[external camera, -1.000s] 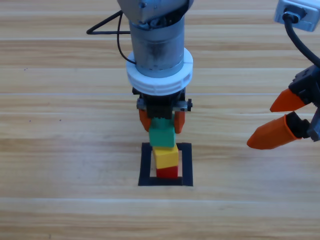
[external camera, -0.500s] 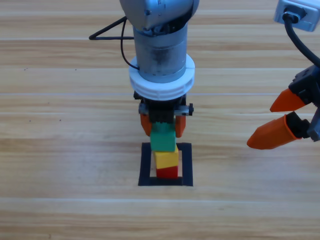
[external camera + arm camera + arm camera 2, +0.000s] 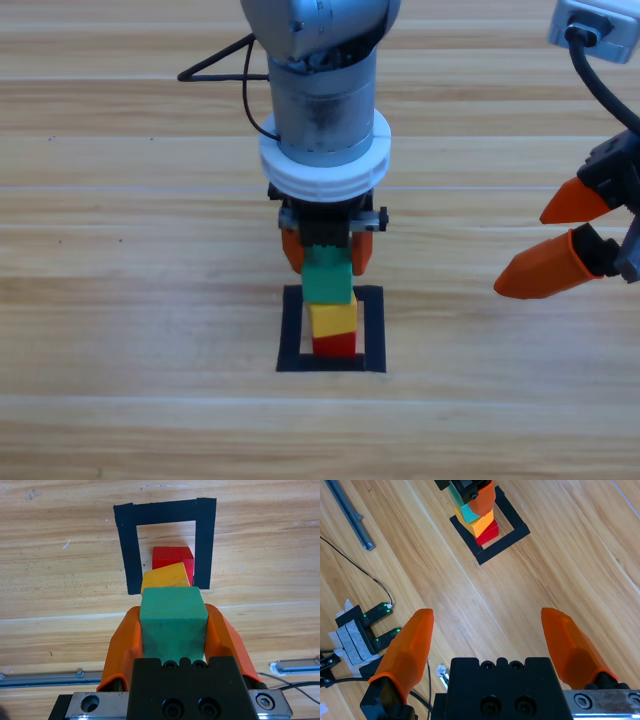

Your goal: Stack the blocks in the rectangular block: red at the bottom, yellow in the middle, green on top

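Inside the black tape square (image 3: 291,330) (image 3: 127,555) (image 3: 512,537) the red cube (image 3: 335,346) (image 3: 172,559) (image 3: 488,532) stands on the table with the yellow cube (image 3: 333,318) (image 3: 166,575) (image 3: 479,524) on top of it. My left gripper (image 3: 327,250) (image 3: 173,625) is shut on the green cube (image 3: 327,279) (image 3: 173,617) (image 3: 464,511), which sits over the yellow one; whether they touch I cannot tell. My right gripper (image 3: 565,240) (image 3: 490,635) waits open at the right edge, away from the stack.
A black cable (image 3: 215,55) loops behind the left arm at the back. A grey box with a cable (image 3: 595,30) sits at the top right corner. In the right wrist view a metal rail (image 3: 347,515) and a small taped device (image 3: 362,627) lie on the wood.
The left gripper has moved slightly right and down with the green cube, bringing it over the yellow one. The right arm has not moved.
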`<state>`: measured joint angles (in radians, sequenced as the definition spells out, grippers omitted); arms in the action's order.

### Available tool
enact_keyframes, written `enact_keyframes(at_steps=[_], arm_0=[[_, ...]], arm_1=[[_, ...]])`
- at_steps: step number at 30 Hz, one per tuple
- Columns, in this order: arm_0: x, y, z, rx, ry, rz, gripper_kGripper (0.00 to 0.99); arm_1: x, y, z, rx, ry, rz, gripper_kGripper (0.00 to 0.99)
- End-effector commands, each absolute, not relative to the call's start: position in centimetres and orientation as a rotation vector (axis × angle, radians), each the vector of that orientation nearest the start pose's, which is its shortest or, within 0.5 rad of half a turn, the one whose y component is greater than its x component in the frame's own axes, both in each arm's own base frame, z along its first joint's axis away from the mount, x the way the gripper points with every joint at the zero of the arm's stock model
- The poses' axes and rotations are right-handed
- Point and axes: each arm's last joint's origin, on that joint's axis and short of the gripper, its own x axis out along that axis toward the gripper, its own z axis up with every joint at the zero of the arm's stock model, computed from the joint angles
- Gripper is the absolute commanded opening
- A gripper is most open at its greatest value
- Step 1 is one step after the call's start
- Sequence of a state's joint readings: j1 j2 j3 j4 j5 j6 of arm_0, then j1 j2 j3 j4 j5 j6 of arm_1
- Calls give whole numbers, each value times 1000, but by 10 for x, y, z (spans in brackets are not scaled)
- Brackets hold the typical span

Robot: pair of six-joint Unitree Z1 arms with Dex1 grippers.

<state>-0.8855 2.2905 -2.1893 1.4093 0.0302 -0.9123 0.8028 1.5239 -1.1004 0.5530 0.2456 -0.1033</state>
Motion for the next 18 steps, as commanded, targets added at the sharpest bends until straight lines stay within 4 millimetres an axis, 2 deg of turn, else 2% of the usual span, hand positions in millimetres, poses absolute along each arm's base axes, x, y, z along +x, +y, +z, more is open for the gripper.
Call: enact_keyframes(at_steps=[1, 4, 16, 18], arm_0=[[289, -367, 263, 6, 1522, 28, 61], [288, -367, 263, 5, 1522, 29, 100], [283, -372, 264, 5, 1519, 22, 107], [282, -373, 264, 5, 1519, 22, 137]], arm_1=[[184, 216, 298, -410, 978, 1021, 948], [184, 216, 298, -409, 978, 1022, 950], [184, 216, 298, -409, 978, 1022, 950], [184, 216, 298, -409, 978, 1022, 950]])
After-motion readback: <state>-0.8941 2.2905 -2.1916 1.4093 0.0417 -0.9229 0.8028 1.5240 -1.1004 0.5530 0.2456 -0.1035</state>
